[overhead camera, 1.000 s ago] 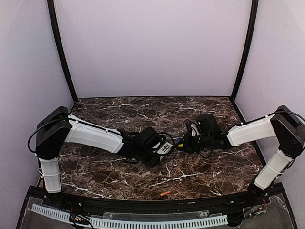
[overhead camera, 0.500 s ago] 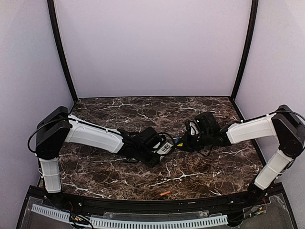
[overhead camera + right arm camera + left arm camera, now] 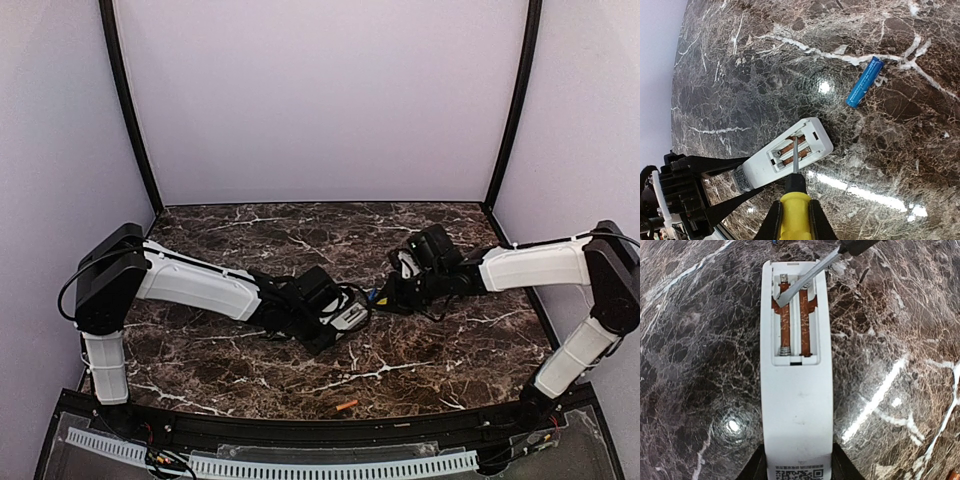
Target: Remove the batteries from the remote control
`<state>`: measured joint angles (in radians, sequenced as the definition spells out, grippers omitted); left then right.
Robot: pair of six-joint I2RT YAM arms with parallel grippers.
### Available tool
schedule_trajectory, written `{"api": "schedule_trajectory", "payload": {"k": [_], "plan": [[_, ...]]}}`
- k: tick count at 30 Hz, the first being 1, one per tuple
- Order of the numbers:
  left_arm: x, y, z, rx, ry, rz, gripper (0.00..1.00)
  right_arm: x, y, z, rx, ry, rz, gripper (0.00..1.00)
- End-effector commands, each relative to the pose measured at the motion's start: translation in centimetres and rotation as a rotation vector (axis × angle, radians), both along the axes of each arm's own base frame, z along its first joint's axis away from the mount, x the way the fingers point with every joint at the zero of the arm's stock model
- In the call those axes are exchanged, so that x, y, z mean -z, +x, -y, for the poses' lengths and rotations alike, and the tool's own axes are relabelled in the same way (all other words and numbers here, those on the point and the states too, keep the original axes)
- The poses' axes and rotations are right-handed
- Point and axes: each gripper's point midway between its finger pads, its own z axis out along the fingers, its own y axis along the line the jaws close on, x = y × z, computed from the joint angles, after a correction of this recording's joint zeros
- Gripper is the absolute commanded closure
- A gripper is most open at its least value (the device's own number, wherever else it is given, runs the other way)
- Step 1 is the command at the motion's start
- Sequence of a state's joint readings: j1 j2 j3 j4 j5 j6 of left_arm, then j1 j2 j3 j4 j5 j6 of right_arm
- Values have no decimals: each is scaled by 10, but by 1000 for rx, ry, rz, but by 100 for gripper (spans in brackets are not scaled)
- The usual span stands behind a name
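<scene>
"Two batteries: were both out of the remote control (image 3: 797, 405)?"

"It looked so. The blue battery (image 3: 865, 82) lay on the table (image 3: 900, 340) near the remote's open end, apart from it. The orange battery (image 3: 346, 405) lay well away by the near edge. Both bays of the compartment (image 3: 795, 320) showed only bare copper strips and springs."

"And what had changed in the last second?"

"Little. The right arm had swung slightly toward the far side, while the remote, the left arm and the orange battery had stayed put. The screwdriver (image 3: 794, 212) blade was still angled into one bay."

"The pincers?"

"The left pincer (image 3: 799, 467) pinched the remote's label end, back upward. The right pincer (image 3: 795, 222) clamped the yellow handle. I judged the unloading finished, with only the tool to withdraw."
</scene>
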<state>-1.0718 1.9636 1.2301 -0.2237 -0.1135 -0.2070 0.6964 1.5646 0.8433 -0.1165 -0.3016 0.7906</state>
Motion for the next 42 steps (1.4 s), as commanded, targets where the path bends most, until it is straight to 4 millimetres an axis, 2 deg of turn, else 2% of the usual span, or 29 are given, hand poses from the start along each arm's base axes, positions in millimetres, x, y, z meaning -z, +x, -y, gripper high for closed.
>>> {"api": "schedule_trajectory", "payload": {"k": [1,7,11,17,22,25,31,37,42], "plan": [[-16,2,-3,95,58,70,93,-31,0,-8,-73,37,64,100],[-20,8,-14,130,106,86,93,-60,-8,-5,-137,93,107,100],[-28,11,-23,160,126,104,93,-72,-9,7,-134,88,134,100],[-39,28,-52,66,133,114,93,-81,1,31,-76,55,164,100],[-43,47,-97,-130,119,95,93,-85,12,43,-30,27,197,100],[-37,55,-131,-259,147,89,93,-88,16,43,-21,18,212,100],[-33,61,-191,-495,174,81,93,-89,23,42,-19,10,224,100],[-23,58,-229,-644,184,44,93,-90,28,37,-26,18,226,100],[-11,55,-250,-722,210,13,93,-90,29,36,-27,21,230,100]]}}
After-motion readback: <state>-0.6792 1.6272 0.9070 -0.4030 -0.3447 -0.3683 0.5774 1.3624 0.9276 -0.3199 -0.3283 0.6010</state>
